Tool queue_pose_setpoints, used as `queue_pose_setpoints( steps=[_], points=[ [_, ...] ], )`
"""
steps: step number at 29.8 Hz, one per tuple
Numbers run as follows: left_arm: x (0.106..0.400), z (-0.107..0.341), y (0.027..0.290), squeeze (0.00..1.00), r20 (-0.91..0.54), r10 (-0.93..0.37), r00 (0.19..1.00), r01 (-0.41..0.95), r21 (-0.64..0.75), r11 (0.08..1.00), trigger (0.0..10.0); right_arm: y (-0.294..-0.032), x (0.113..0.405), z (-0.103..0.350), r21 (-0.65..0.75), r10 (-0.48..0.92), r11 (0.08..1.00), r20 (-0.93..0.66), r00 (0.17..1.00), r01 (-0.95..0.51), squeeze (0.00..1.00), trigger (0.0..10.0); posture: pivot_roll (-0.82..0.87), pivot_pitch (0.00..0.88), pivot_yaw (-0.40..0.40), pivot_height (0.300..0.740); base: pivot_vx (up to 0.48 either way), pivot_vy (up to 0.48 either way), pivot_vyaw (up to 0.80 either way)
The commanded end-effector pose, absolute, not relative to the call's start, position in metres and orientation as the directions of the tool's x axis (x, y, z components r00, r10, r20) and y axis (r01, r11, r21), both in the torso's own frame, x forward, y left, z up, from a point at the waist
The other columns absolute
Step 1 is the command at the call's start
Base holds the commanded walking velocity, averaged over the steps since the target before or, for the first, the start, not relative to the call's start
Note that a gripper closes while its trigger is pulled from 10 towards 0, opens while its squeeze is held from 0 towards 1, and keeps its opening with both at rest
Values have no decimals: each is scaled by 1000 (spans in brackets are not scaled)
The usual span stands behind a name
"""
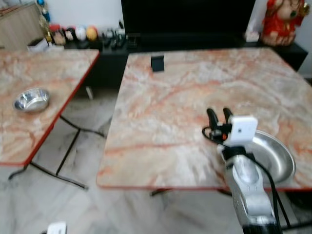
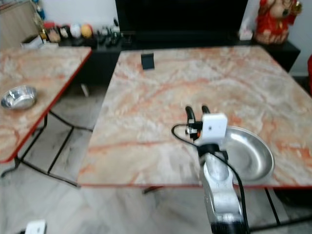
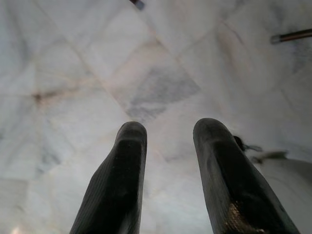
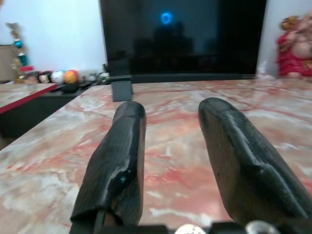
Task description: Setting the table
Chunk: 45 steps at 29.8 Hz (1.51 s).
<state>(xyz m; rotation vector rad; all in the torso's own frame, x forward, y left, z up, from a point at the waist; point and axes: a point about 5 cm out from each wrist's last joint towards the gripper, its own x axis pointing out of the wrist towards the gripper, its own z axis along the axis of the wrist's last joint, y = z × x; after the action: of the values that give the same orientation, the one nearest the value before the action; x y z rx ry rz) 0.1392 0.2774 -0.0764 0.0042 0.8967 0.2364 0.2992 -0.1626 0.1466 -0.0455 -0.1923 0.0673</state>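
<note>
Left eye view: two counters, one bowl (image 1: pixel 31 100) on the left counter (image 1: pixel 44 73), one plate (image 1: pixel 278 158) on the right counter (image 1: pixel 195 87). Right end effector (image 1: pixel 219 116) fingers apart over that counter, empty; left end effector (image 3: pixel 168 146) fingers apart above the floor (image 3: pixel 73 73).

Right gripper (image 1: pixel 219 115) above marble table (image 1: pixel 185 97), beside steel plate (image 1: pixel 278 158).

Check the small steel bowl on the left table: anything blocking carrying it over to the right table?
Nothing on either tabletop does. The small steel bowl sits on the left table; a floor gap separates the tables. The right gripper hovers open, empty, above the right table beside the large steel plate.
</note>
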Motion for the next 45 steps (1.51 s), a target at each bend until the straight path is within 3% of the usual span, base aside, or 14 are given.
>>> queue_pose_setpoints(
  steps=[1, 25, 35, 45],
  points=[
    [135, -79, 276, 0, -789, 195, 583, -208, 87, 974, 10000, -166, 301, 150, -72, 71, 996, 200, 977, -57, 0, 10000, -137, 0, 73, 740, 0, 371, 0],
    [142, -85, 252, 0, -792, 160, 590, -182, 62, 981, 10000, -166, 305, 149, -72, 60, 996, 194, 979, -47, 0, 10000, -130, 0, 71, 740, 0, 370, 0],
    [143, -78, 271, 0, -781, 180, 598, -199, 73, 977, 10000, -166, 306, 150, -75, 59, 996, 193, 980, -45, 0, 10000, -129, 0, 71, 740, 0, 370, 0],
    [138, -79, 272, 0, -785, 181, 593, -205, 70, 976, 10000, -167, 310, 152, -84, 60, 996, 196, 979, -44, 0, 10000, -129, 0, 74, 740, 0, 366, 0]
  ],
)
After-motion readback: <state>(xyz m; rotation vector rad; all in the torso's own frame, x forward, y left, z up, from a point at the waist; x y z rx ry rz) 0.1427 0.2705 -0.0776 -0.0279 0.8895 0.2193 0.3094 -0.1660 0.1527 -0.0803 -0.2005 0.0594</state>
